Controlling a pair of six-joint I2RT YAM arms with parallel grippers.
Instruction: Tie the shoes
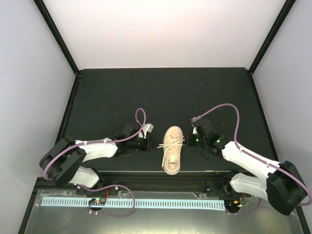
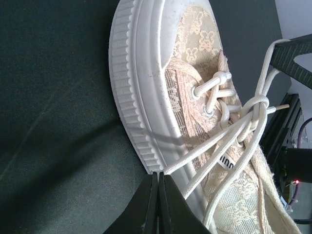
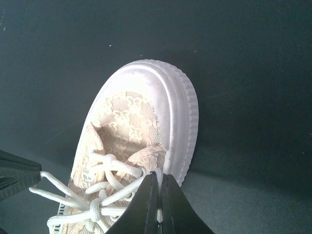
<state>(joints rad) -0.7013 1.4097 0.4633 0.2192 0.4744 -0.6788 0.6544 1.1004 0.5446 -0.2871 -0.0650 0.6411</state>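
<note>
The left gripper (image 2: 159,176) is pinched right down, its 2 fingers (image 2: 146,207) meeting with barely a slit between them. A cream lace (image 2: 195,153) runs straight into the tips, so I'd say it has hold of that strand. The right gripper (image 3: 158,178) looks the same on the other side, fingers pressed together with a bit of white lace showing in the seam. Between them, over the middle of the shoe, the strands gather into a knot (image 2: 258,103). The 2 grippers sit at 9 and 3 o'clock of the sneaker (image 1: 172,151), just beside its ribbed sole (image 2: 131,97). That looks a sensible stance for drawing the lace ends apart sideways so the knot cinches. The sneaker rests upright on the dark table (image 1: 161,92), close to the near edge and midway between the arms. Seen from above, its long axis runs 12 to 6, with the toe cap (image 3: 165,92) toward 12, away from the robot, and the heel (image 1: 171,169) at 6. Whether a full bow is formed I can't tell.
</note>
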